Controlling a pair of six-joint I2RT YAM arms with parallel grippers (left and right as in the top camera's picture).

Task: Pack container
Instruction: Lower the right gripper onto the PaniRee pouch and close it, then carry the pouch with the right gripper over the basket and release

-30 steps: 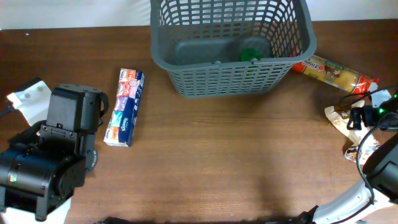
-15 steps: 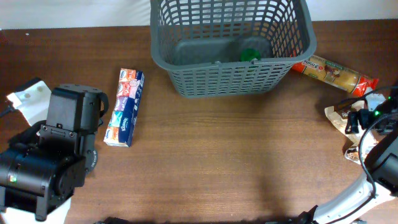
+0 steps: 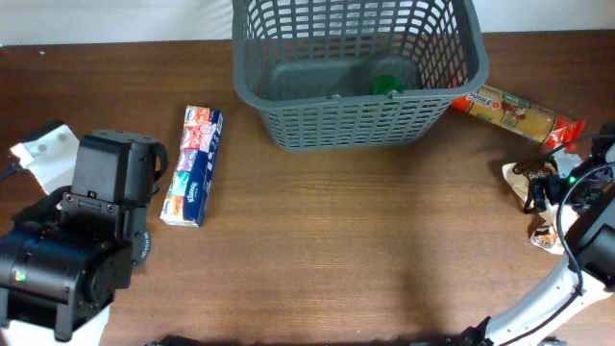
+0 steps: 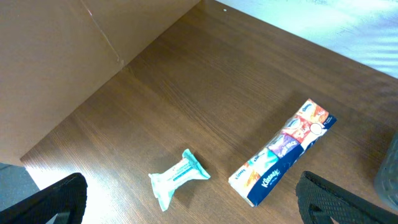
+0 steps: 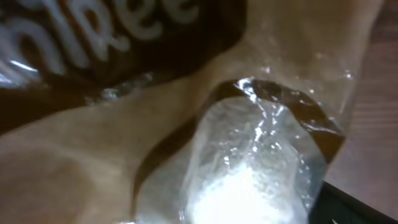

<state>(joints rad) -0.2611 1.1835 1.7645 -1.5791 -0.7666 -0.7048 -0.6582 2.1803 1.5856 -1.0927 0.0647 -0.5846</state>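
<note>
From overhead, the container (image 3: 356, 123) stands at the far middle of the table, its long axis running left to right, with something green (image 3: 387, 85) lying inside. The right gripper (image 3: 560, 187) is at the table's right edge over a brown packet (image 3: 524, 177), so the basket lies away and inward from its jaws. An orange snack tube (image 3: 516, 112) lies between them, just beside the basket's right corner, its print too small to read. The left arm (image 3: 82, 240) sits at the near left, closer to a tissue pack (image 3: 192, 165) whose long axis points towards the far edge. In the left wrist view the left gripper (image 4: 189, 208) has its jaws spread wide and empty. Ahead lie the tissue pack (image 4: 283, 160), marked "Kleenex", and a small teal-and-white sachet (image 4: 179, 177). In the right wrist view the brown packet (image 5: 93, 155) fills the frame, its large white letters cropped, ending "ntree". Only one finger (image 5: 364, 208) shows at a corner, so these jaws look wide apart, gripping nothing.
</note>
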